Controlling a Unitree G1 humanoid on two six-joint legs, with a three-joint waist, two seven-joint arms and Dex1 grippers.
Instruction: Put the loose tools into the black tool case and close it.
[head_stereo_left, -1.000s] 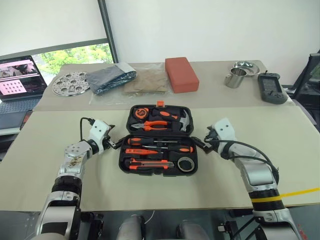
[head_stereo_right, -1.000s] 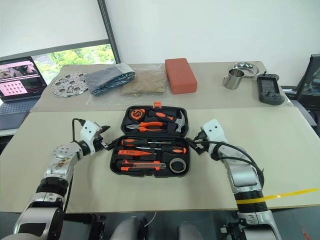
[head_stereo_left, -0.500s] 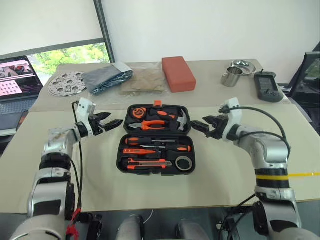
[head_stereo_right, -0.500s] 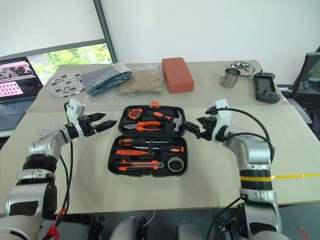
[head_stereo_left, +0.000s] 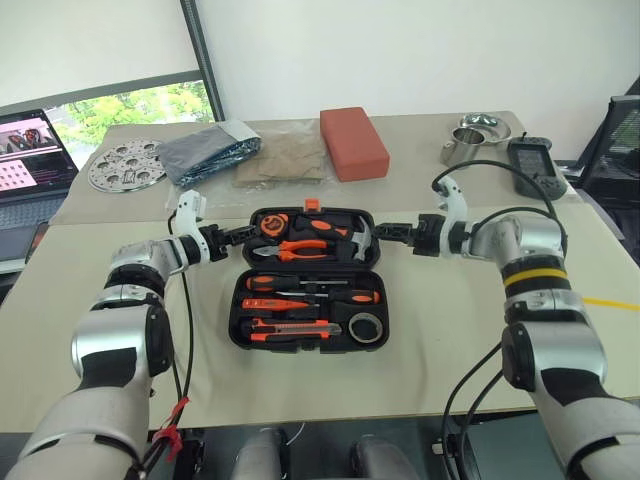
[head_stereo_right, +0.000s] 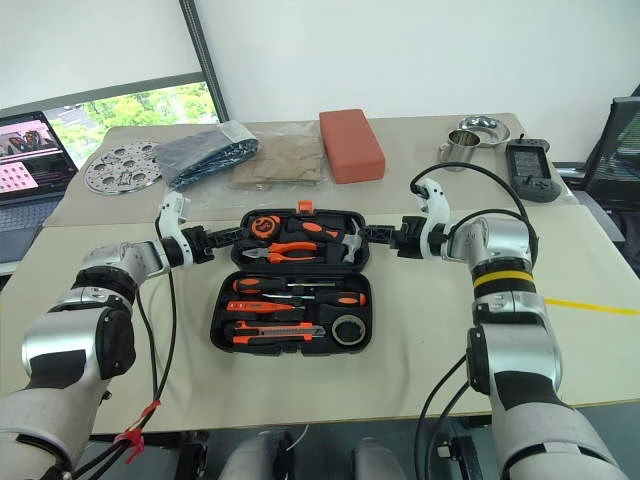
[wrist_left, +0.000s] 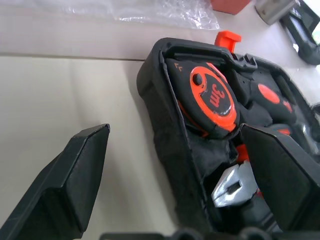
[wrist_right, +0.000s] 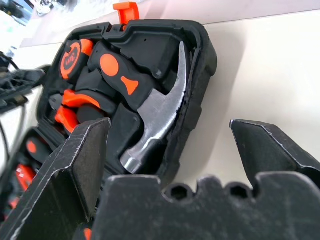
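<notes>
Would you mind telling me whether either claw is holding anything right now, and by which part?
Nothing is held. The left claw and right claw are both open, one at each side of the tool case's far half.

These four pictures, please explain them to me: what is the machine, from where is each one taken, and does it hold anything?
It is a humanoid robot with two arms. Two pictures come from cameras on its head, looking down at a table. The other two come from a camera on each wrist, so the black shapes there are that gripper's own fingers. On the table lies an open black tool case with tools in its slots. The left gripper and the right gripper are open, one at each side of the case's far half. Neither holds anything.
</notes>
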